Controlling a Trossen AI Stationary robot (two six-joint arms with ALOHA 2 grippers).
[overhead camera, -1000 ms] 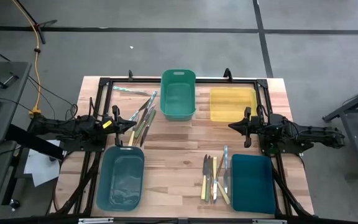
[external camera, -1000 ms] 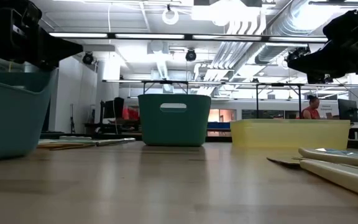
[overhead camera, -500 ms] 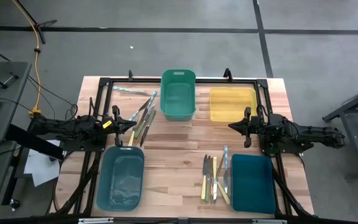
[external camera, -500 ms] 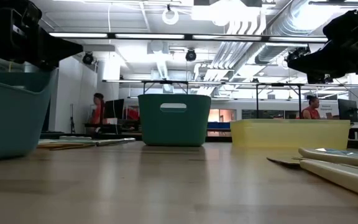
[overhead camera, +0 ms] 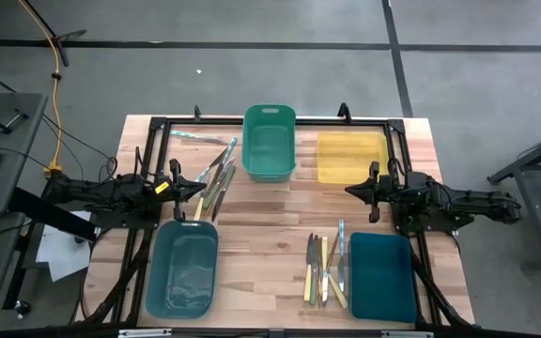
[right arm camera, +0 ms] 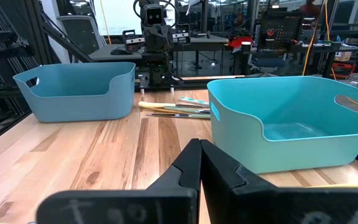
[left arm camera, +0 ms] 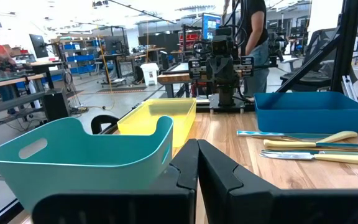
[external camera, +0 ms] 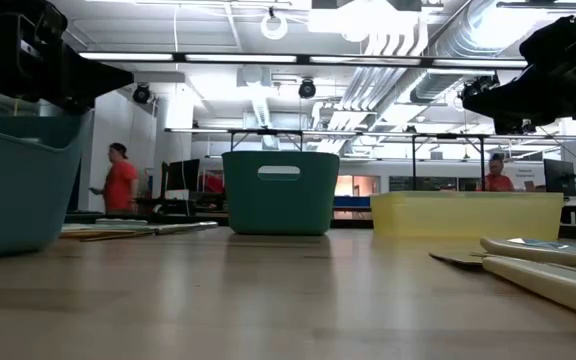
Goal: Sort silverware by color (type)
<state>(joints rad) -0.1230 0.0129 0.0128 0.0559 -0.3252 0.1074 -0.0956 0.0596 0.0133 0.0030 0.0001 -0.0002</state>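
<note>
The silverware lies flat on the wood in two heaps. One heap (overhead camera: 216, 178) is left of the green bin, with a stray piece (overhead camera: 195, 137) farther back. The other heap (overhead camera: 324, 268) is beside the dark teal bin, and shows in the left wrist view (left arm camera: 303, 146). My left gripper (overhead camera: 202, 188) hangs shut and level above the table at the left, next to the first heap. My right gripper (overhead camera: 349, 191) hangs shut and level at the right, facing it. Both hold nothing (left arm camera: 197, 163) (right arm camera: 200, 159).
Four bins stand on the table: green (overhead camera: 269, 143) at the far middle, yellow (overhead camera: 350, 157) at the far right, light teal (overhead camera: 182, 268) at the near left, dark teal (overhead camera: 381, 275) at the near right. Bare wood lies between them. A person (external camera: 118, 185) is in the room behind.
Both arms and the silverware have kept still. In the room behind the table, a person in red has walked toward the left of the low view.
</note>
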